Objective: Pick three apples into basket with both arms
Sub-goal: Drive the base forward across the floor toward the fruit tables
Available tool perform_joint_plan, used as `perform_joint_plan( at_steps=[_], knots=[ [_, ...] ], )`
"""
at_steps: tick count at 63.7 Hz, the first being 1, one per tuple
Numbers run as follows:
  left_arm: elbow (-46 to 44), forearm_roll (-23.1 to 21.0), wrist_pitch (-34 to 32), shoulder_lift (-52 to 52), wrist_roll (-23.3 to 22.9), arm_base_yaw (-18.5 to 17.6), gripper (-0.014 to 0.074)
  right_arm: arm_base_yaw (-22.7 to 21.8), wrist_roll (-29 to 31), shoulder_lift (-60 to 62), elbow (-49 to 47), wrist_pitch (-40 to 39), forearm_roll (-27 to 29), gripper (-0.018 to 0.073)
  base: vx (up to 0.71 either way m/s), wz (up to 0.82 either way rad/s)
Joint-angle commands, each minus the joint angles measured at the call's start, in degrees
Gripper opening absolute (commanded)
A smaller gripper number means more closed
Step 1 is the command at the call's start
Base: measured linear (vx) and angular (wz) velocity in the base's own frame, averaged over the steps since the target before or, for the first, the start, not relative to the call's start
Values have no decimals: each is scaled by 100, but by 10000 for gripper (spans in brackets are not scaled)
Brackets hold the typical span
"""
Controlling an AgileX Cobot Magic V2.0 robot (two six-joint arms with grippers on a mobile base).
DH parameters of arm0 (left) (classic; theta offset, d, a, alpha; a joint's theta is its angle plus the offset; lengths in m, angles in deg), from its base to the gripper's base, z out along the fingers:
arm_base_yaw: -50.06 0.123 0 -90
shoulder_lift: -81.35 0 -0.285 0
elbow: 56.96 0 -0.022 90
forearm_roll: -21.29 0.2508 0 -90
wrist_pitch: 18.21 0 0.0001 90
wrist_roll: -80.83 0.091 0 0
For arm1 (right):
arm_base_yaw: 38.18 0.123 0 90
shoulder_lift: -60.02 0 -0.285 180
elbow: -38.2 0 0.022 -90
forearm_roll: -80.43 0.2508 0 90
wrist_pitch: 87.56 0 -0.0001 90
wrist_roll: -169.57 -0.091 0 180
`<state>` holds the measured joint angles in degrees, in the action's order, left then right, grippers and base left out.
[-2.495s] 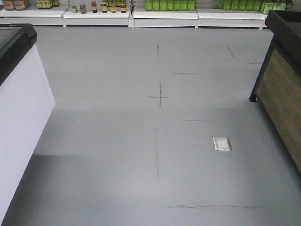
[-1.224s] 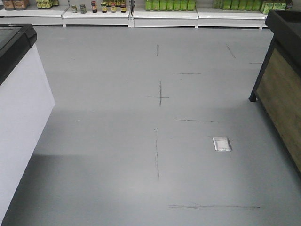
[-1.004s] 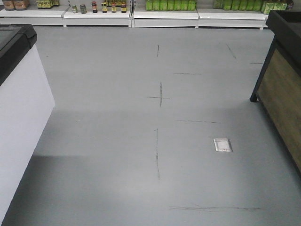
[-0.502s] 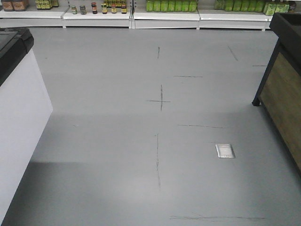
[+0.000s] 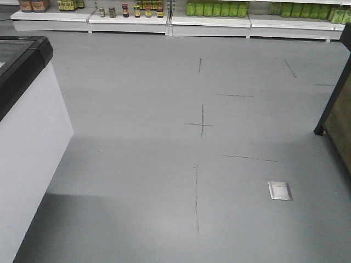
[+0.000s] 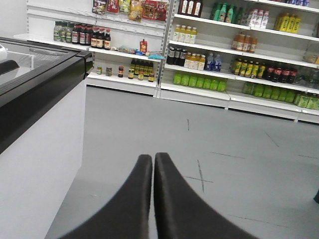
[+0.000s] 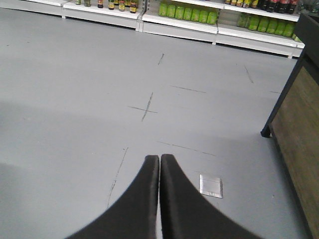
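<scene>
Along the left edge stands a white chest freezer [image 5: 30, 142] with a black rim, its side rising from a grey shop floor [image 5: 126, 109]. Thin dark lines mark the floor, among them a small cross [image 5: 202, 124] near the middle. Across the far end run white shelves [image 5: 208, 23] carrying jars and a row of green bottles [image 5: 216, 9]. Further right a square metal plate [image 5: 279, 190] lies flat in the floor. At the right edge a dark-framed stand [image 5: 341, 134] with a wooden side cuts in.

In the wrist views the left fingers [image 6: 132, 199] are black and pressed together, holding nothing, and point past the freezer toward the shelves. The right fingers [image 7: 142, 199] are likewise pressed together and empty, with the plate just to their right. No view shows the apples or the basket, so their place relative to the fingers cannot be told.
</scene>
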<state>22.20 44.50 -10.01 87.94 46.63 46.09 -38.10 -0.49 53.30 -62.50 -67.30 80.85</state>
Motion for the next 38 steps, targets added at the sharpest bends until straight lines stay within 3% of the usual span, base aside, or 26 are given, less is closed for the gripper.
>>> perform_joint_plan(
  at_steps=[1,38],
  knots=[
    [-56,17,-419,-37,-32,-44,-6,-8,59,35,-181,-412,-42,-8,19,15],
    [-56,17,-419,-37,-32,-44,-6,-8,59,35,-181,-412,-42,-8,21,-2]
  ],
)
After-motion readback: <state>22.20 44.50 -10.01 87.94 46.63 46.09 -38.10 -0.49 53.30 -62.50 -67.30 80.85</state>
